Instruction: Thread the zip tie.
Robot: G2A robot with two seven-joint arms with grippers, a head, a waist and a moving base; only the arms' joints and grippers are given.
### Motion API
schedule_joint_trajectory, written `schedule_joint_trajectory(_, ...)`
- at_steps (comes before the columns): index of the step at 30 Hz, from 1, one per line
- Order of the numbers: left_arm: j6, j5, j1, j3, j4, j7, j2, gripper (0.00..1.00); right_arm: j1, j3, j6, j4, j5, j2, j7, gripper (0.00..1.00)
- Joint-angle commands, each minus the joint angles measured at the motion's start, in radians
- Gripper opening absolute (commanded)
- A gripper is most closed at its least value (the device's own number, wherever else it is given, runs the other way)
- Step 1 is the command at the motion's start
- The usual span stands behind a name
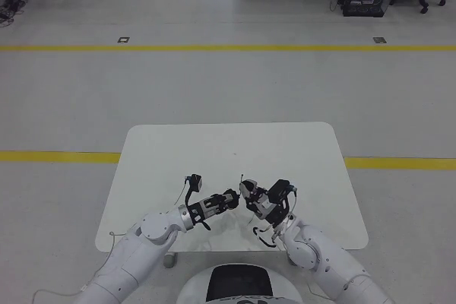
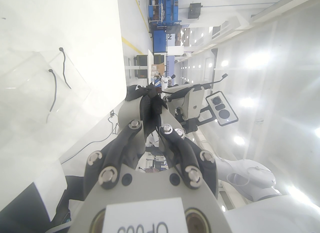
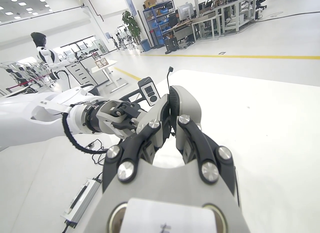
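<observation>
From above, the white rounded desk point(image 1: 304, 144) lies open beyond both arms, which meet low near its front edge. In the left wrist view, the left gripper point(image 2: 150, 98) has its fingers pressed together. In the right wrist view, the right gripper point(image 3: 170, 105) pinches the thin black zip tie point(image 3: 168, 77), head upward.

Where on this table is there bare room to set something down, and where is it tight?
The far half of the table is bare edge to edge, as are the side strips outside each arm. Crowded: the near middle, where the left claw sits right beside the right claw, which is shut on the zip tie.
</observation>
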Motion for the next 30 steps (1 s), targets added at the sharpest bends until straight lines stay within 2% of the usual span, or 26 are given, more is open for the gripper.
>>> schedule_joint_trajectory(1,0.0,0.0,0.0,0.0,0.0,0.0,0.0,0.0,0.001,-0.004,0.0,-0.001,-0.001,0.002,-0.001,0.0)
schedule_joint_trajectory(30,0.0,0.0,0.0,0.0,0.0,0.0,0.0,0.0,0.032,-0.044,0.0,0.009,0.025,0.018,0.013,0.0)
